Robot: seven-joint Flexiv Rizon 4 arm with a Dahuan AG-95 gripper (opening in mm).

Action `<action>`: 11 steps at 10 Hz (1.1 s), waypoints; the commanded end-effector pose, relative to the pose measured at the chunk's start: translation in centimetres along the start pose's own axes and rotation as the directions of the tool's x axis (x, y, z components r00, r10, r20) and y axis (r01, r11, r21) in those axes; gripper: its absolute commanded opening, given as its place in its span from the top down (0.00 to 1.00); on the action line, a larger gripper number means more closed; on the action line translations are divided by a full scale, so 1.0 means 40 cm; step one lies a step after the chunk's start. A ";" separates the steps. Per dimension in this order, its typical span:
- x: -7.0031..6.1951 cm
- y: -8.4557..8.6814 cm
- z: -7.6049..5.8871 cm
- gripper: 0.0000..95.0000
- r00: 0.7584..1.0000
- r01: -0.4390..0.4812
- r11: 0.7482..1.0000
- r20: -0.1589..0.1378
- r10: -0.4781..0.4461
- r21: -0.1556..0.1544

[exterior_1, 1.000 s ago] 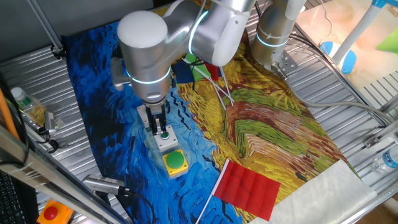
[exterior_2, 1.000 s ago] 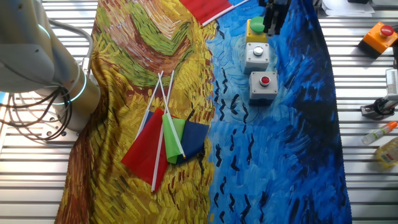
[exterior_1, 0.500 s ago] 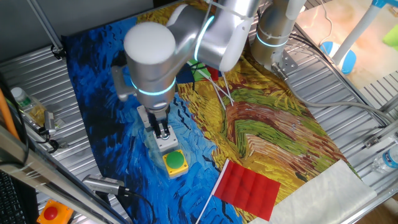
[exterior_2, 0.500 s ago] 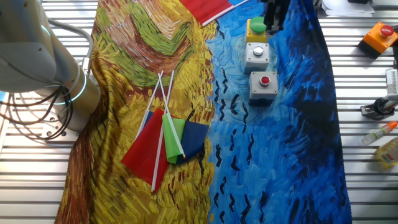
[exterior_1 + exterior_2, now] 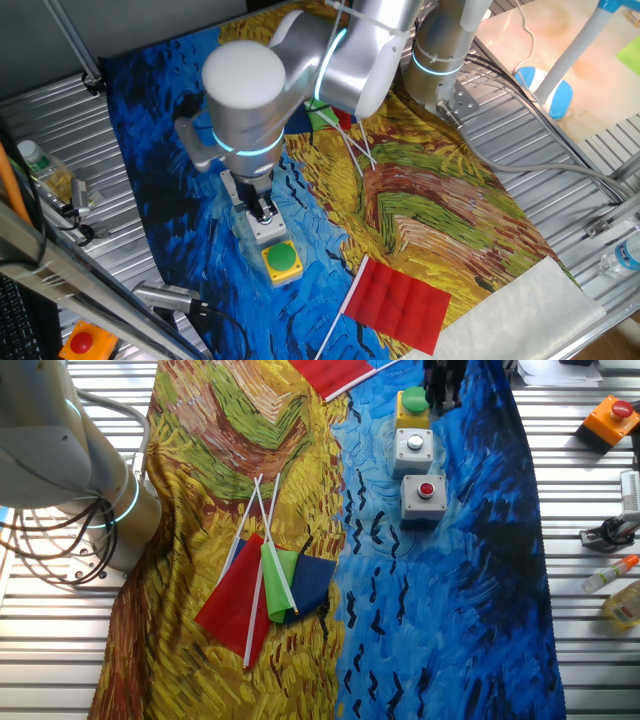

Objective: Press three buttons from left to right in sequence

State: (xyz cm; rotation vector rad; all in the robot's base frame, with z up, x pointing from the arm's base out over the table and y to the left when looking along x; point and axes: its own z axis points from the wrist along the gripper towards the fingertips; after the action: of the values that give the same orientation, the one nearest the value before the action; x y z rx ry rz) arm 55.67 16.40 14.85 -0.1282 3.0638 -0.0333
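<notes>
You are seeing silver arm's big round wrist joint turning in place versus a second ago. Black two-finger gripper is sitting over grey box with small silver button, now hiding that button in one fixed view; earlier silver cap was showing beside fingertips. In other fixed view, gripper is staying still along top edge, beside yellow box with big green dome.

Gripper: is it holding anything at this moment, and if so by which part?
Nothing is held. The gripper hangs with its fingertips over the middle grey button box, pointing down at it rather than clasping anything.
</notes>
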 end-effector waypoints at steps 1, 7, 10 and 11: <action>-0.003 0.003 0.001 1.00 0.999 0.043 0.998 -0.002 -0.043 -0.040; -0.003 0.003 0.001 1.00 0.993 0.113 0.994 0.019 -0.113 0.003; -0.003 0.003 0.001 1.00 0.988 0.153 0.988 0.022 -0.152 -0.006; -0.003 0.003 0.001 1.00 0.984 0.173 0.985 0.028 -0.173 -0.006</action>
State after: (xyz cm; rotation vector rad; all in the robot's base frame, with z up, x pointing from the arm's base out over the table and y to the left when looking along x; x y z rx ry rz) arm 55.86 16.60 14.76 -0.3756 3.0233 -0.0400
